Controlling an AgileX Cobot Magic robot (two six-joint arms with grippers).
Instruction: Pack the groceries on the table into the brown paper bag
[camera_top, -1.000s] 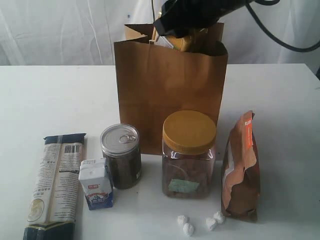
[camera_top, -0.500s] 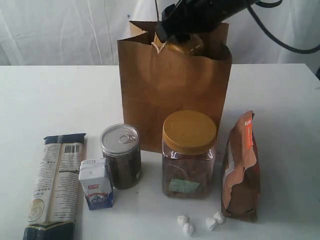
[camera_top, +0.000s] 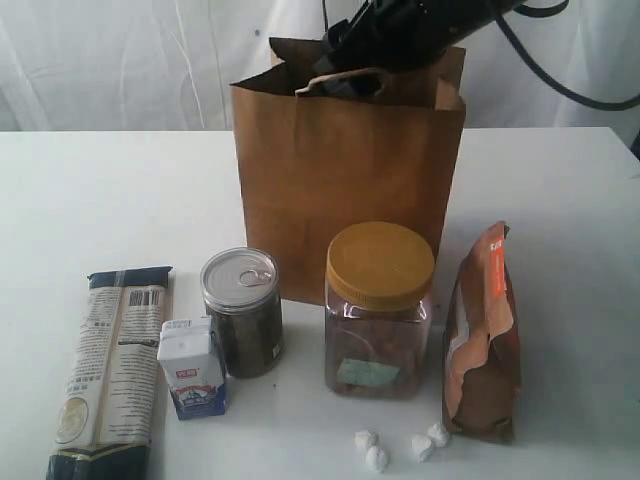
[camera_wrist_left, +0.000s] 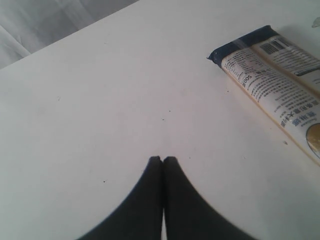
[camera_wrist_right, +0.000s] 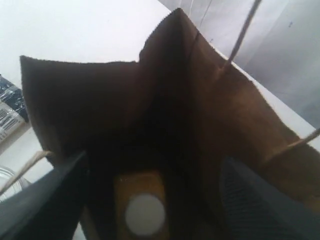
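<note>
We show the table (camera_top: 100, 190). Far centre stands the brown paper bag (camera_top: 345, 190). The right gripper (camera_wrist_right: 153, 161) is spread above its mouth, with the yellow-grain bottle (camera_wrist_right: 140, 192) inside. The left gripper (camera_wrist_left: 162, 160), pressed together, is beside the near-left pasta packet (camera_wrist_left: 272, 80).

My white tabletop (camera_top: 100, 200) carries the brown paper bag (camera_top: 345, 190), upright toward the back with its mouth open. In front of it stand the pull-tab can (camera_top: 243, 312) and, to its right, the yellow-lidded clear jar (camera_top: 379, 310) (both look close to the bag's front from where I watch). The small white carton (camera_top: 193, 368) stands just left of the can, and the long dark-blue pasta packet (camera_top: 110, 370) lies flat to the left of it. Right of the jar the brown-orange pouch (camera_top: 483, 335) stands upright; four small white wrapped pieces (camera_top: 376, 458) lie near its foot
</note>
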